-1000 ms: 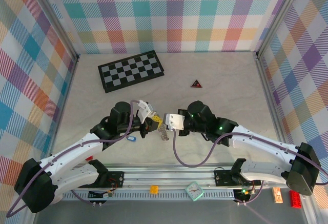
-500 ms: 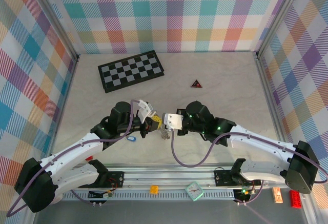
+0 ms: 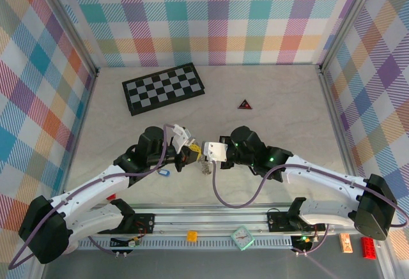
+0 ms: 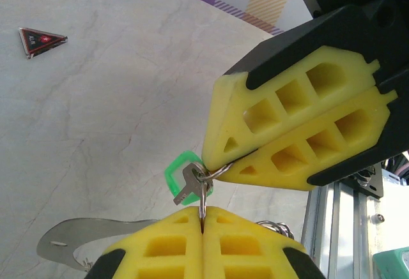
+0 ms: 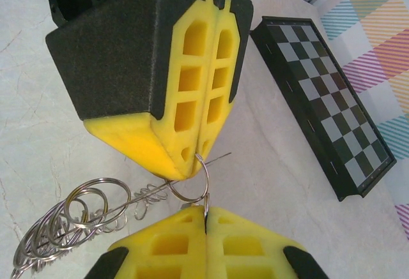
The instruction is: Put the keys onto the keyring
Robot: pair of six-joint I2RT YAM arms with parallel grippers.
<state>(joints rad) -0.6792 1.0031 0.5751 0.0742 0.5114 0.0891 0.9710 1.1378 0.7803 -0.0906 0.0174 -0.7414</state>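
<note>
Little was found changed over the last second: the right hand [image 5: 206,220] had been eased a touch nearer the left hand [image 4: 202,221], and both had been kept pressed together throughout. Each was seen pinching the same small split ring [image 5: 190,188] from opposite sides, tip almost against tip, well above the table [image 3: 281,119]. The green key [image 4: 181,175] was seen hanging at that ring, right beside the right hand's tip; whether it had been fully wound on could not be told. From the ring the keyring [image 5: 61,225] was trailed down in a loose bunch of silvery loops. The blue key [image 3: 162,172] was left lying on the table under the left arm, apart from the ring. The slight closing of the gap was judged a fine adjustment of the threading, with one key in work and one untouched.

The table was finished in a pale marbled pattern and enclosed by pastel plaid walls [image 3: 211,17]. A checkerboard [image 3: 163,88] was laid toward the back left, a red-edged triangle [image 3: 245,105] was set well behind the hands, and a metal rail [image 3: 211,218] was run along the near edge.
</note>
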